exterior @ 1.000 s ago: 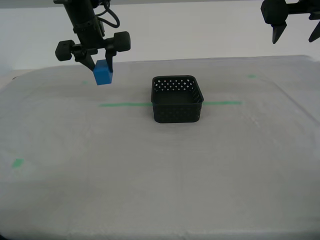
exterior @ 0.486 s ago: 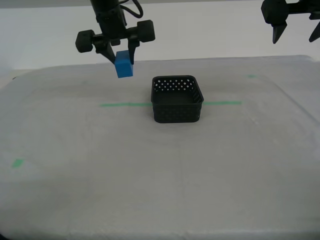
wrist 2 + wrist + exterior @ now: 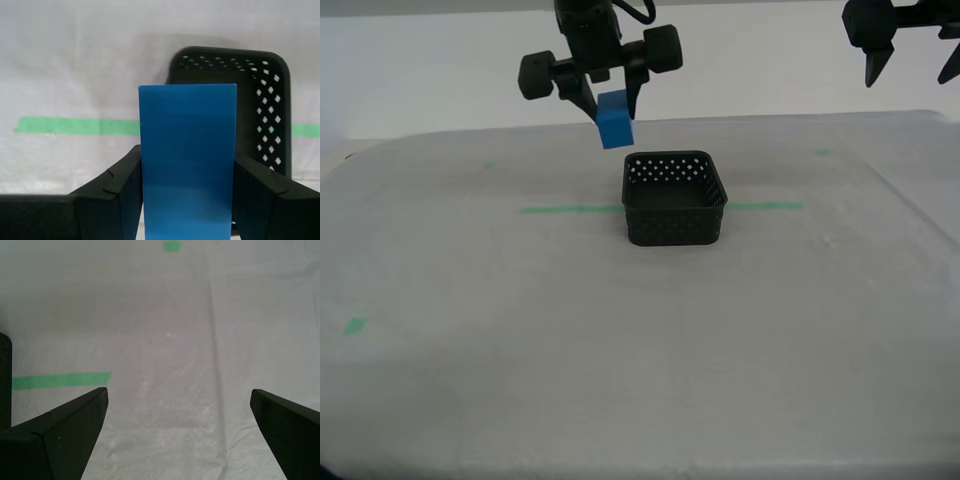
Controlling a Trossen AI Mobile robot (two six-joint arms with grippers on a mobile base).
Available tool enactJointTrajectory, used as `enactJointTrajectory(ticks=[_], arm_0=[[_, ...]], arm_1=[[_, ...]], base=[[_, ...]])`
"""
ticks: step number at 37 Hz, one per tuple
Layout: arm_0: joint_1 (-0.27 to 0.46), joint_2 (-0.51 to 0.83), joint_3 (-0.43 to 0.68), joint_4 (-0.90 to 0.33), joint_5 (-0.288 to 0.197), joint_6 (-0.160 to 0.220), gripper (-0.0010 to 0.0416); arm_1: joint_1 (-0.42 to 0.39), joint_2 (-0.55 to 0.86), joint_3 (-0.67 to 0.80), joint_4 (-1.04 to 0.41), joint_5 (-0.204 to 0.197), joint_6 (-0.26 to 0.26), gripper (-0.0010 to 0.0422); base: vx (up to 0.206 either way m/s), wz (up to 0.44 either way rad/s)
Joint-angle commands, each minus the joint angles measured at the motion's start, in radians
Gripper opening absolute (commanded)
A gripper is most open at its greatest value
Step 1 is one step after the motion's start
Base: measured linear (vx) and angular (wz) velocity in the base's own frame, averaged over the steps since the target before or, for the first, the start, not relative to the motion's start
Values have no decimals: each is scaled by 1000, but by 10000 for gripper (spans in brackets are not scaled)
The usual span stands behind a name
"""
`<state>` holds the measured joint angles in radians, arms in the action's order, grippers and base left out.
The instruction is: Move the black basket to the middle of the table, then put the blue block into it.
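The black basket (image 3: 674, 198) stands on the table (image 3: 620, 340) over the green tape line, near the middle of the exterior view. My second gripper (image 3: 612, 112) hangs above the table, just to the exterior view's left of the basket's far corner, and is shut on the blue block (image 3: 615, 121). In the second wrist view the blue block (image 3: 187, 165) fills the gap between the black fingers (image 3: 117, 192), with the basket (image 3: 260, 105) beyond it. My first gripper (image 3: 910, 62) is high at the exterior view's upper right, open, with only bare table cloth (image 3: 180, 365) between its fingers.
A green tape line (image 3: 570, 209) runs across the table behind and beside the basket. Small green tape marks lie at the exterior view's near left (image 3: 356, 325) and far right (image 3: 823, 152). A white wall rises behind the table.
My second gripper has carried the blue block toward the exterior view's right and slightly higher, from well left of the basket to just beside its far corner. The first gripper and the basket are unmoved.
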<state>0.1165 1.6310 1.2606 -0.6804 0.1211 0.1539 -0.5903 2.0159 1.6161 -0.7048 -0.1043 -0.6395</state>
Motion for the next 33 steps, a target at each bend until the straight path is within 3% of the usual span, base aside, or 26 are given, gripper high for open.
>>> enactJointTrajectory(ticks=[1,10,20,33], arm_0=[[0,0,1,2,2,0,399],[0,0,1,16,2,0,399],[0,0,1,21,2,0,398],[0,0,1,22,2,0,398]], arm_1=[[-16,31,22,12,-11,-8,0],[-47,145,138,-18,16,-3,0],[-83,304,355,-129,16,22,0],[-105,455,521,-218,29,-12,0]], base=[[0,0],[0,0],[0,0],[0,0]])
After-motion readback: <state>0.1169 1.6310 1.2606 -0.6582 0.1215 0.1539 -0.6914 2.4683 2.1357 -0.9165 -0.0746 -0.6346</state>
